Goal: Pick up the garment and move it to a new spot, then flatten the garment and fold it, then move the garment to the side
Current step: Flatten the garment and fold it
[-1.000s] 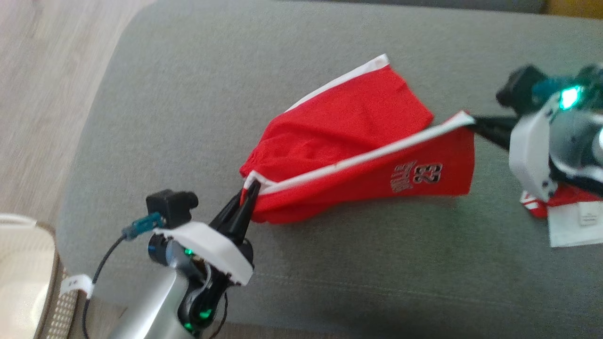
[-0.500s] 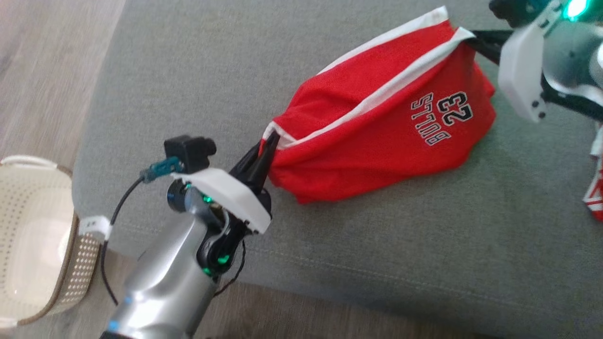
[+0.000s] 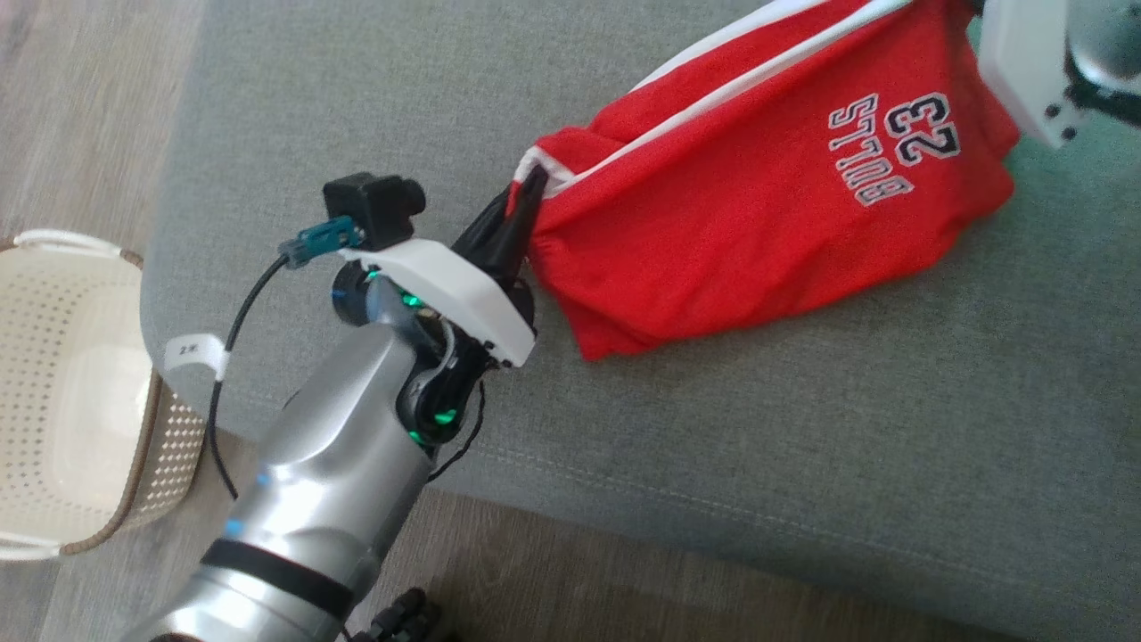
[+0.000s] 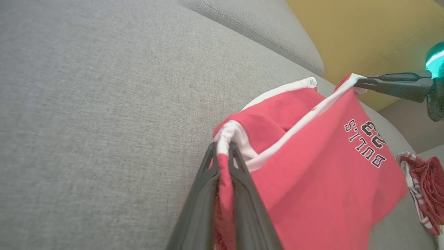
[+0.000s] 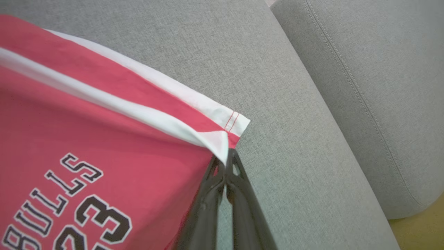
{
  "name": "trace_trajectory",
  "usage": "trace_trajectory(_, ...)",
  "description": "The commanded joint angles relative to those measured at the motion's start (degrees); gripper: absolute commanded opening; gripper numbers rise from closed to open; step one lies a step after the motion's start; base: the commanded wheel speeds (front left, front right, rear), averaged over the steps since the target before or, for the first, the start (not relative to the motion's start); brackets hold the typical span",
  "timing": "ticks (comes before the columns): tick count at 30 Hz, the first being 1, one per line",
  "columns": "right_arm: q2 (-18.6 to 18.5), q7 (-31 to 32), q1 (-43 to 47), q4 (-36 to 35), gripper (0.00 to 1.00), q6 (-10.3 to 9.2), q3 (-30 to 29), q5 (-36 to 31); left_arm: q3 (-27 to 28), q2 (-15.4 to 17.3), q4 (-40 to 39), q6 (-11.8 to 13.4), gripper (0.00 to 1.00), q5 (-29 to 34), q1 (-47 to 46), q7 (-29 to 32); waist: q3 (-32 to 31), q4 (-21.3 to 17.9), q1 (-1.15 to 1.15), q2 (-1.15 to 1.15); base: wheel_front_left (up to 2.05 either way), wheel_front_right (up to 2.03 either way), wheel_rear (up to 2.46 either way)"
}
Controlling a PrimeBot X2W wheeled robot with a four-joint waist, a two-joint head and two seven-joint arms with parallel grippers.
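Left tool (image 4: 222, 148) pinched on the bright red white-trimmed jersey (image 4: 312, 173), right tool (image 4: 358, 82) clamping its far corner over grey fabric sofa (image 4: 86, 104)

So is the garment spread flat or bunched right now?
Bunched: the garment sags in folds, its ends pinched in jaws of the left gripper and right gripper.

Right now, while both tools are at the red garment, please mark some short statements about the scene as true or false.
1. The left tool is shut on a white-trimmed corner of the garment. True.
2. The right tool is open and holds nothing. False: it is shut on another white-trimmed corner.
3. The garment lies flat and folded on the grey cushion. False: it hangs unfolded and sagging between the two tools.
4. The lettering on the garment reads BULLS 23. True.
5. A pale perforated basket stands on the floor beside the cushion. True.
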Motion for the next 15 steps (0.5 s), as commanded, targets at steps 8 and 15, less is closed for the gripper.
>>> trace_trajectory(8, 0.8, -2.3, -2.5, 2.6, 0.0, -0.03, -0.8, -3.0, -1.9, 1.2, -0.8, -0.4, 0.0, -3.4, -4.5, -3.8, 2.3, 1.1, 0.0, 0.0, 0.0, 0.0, 0.0)
trace_trajectory(15, 1.8, -4.9, -3.1, 3.0, 0.0, -0.03, -0.8, -7.4, -1.5, 1.0, 2.1, -0.4, 0.0, -4.6, -6.3, -5.8, 3.0, 1.3, 0.0, 0.0, 0.0, 0.0, 0.0)
